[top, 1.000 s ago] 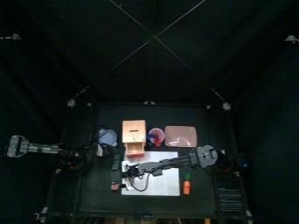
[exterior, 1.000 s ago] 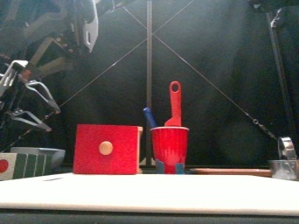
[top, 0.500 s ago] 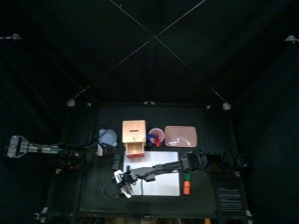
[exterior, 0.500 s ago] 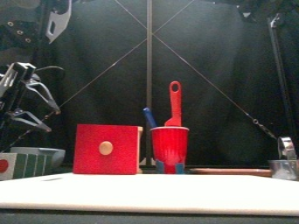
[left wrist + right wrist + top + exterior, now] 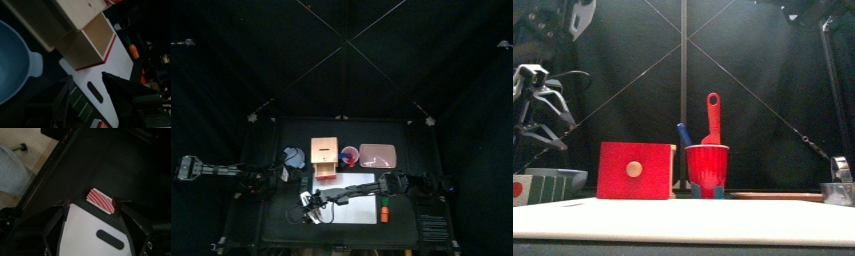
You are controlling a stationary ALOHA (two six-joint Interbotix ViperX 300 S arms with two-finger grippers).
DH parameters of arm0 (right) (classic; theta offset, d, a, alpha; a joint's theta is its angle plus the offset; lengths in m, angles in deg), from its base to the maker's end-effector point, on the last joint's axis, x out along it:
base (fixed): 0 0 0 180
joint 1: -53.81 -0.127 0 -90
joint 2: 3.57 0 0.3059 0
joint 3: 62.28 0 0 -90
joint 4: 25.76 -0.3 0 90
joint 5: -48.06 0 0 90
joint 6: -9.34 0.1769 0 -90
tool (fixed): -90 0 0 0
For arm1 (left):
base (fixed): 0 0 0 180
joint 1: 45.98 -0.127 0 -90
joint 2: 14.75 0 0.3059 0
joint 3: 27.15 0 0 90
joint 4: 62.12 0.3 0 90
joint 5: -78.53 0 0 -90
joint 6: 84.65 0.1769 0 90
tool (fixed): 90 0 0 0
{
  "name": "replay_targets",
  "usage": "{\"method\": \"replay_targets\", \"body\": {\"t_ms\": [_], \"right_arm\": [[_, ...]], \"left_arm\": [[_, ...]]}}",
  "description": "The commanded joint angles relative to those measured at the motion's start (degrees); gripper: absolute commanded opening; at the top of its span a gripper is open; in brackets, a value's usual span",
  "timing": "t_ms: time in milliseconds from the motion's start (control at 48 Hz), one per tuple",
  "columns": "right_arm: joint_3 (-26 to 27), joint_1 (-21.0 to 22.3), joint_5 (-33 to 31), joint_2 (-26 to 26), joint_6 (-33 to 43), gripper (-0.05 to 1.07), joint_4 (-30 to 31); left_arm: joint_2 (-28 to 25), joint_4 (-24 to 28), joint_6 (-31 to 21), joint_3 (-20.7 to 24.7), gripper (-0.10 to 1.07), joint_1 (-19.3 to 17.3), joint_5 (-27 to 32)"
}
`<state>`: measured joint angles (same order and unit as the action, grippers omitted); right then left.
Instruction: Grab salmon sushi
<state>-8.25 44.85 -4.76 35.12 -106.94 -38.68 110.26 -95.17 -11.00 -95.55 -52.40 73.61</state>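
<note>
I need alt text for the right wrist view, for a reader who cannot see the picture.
The right end effector, open, hangs above a small red piece with pale stripes, the salmon sushi, which lies at the edge of a white cutting board with a slot handle. The black table stretches beyond, with a pale floor past its edge.

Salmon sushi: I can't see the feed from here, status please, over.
Right claw open, jaws well above the salmon sushi, off the corner of the white mat. Left claw open, near the wooden box. Nothing in the way.
</note>
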Motion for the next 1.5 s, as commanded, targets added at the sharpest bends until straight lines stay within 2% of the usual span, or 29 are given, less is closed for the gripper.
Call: {"method": "replay_targets", "body": {"t_ms": [0, 104, 292, 396, 521, 812, 979, 1167, 1354, 1479], "right_arm": [[-0.4, 0.8, 0.4, 6.4, 0.6, 0.96, -0.4], [-3.4, 1.6, 0.7, 9.0, 2.5, 0.91, 0.1], [-12.0, 3.0, 4.7, 14.3, 3.9, 0.71, -0.4], [-16.7, 4.0, 7.5, 17.4, 4.0, 0.64, -1.8], [-23.6, 5.5, 10.8, 21.5, 4.0, 0.63, -4.7], [-39.8, 9.0, 19.4, 29.6, 4.0, 0.63, -7.8], [-47.2, 11.3, 22.9, 33.7, 4.0, 0.63, -10.4], [-52.6, 12.7, 25.5, 36.3, 4.0, 0.63, -11.3], [-56.3, 13.4, 26.8, 38.0, 4.0, 0.63, -11.6], [-58.3, 14.0, 28.3, 39.1, 4.0, 0.63, -11.6]], "left_arm": [[1.6, 1.5, -0.2, 2.9, 0.87, 0.1, 5.3], [3.7, 1.1, -0.4, 4.5, 0.87, -0.2, 13.6], [5.3, 0.1, -0.4, 6.2, 0.87, -0.3, 24.0], [5.3, -3.1, -1.9, 7.2, 0.87, -0.4, 26.5], [5.2, -9.6, -4.4, 9.1, 0.88, 0.2, 27.2], [2.2, -14.2, -7.3, 10.6, 0.88, 2.8, 30.7], [-0.4, -10.9, -10.4, 13.6, 0.88, 3.0, 31.0], [-2.6, -6.6, -15.5, 16.9, 0.88, 4.0, 32.7], [-6.3, 0.3, -25.3, 18.7, 0.88, 6.9, 34.5], [-7.4, 7.3, -34.1, 20.7, 0.88, 9.0, 35.5]]}}
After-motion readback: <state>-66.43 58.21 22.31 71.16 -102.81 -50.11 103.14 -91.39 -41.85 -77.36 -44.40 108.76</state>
